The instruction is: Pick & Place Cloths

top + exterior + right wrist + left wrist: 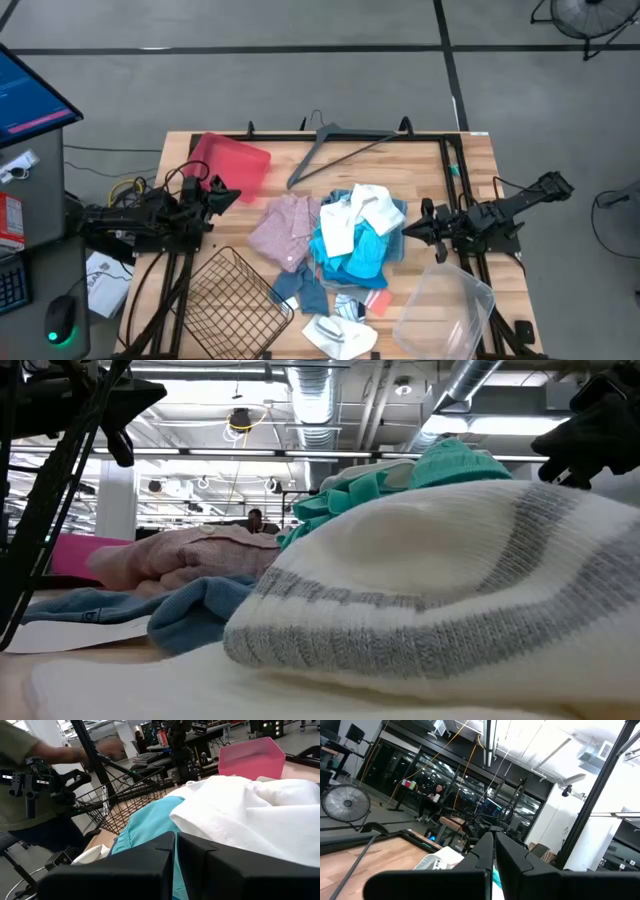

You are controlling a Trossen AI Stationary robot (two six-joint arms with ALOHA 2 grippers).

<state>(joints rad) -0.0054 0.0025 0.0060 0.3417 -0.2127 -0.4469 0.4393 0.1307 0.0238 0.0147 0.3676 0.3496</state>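
Facing the cloths [345, 240] from just beside their right edge, right gripper [412, 232] clenched empty, nearer than left gripper [232, 196], also clenched

Grey floor [300, 90], standing fan [346, 805], ceiling ducts [320, 390].

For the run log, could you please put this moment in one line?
left gripper: shut, parked by red tray | right gripper: shut, beside cloth pile | wire basket: no cloths inside
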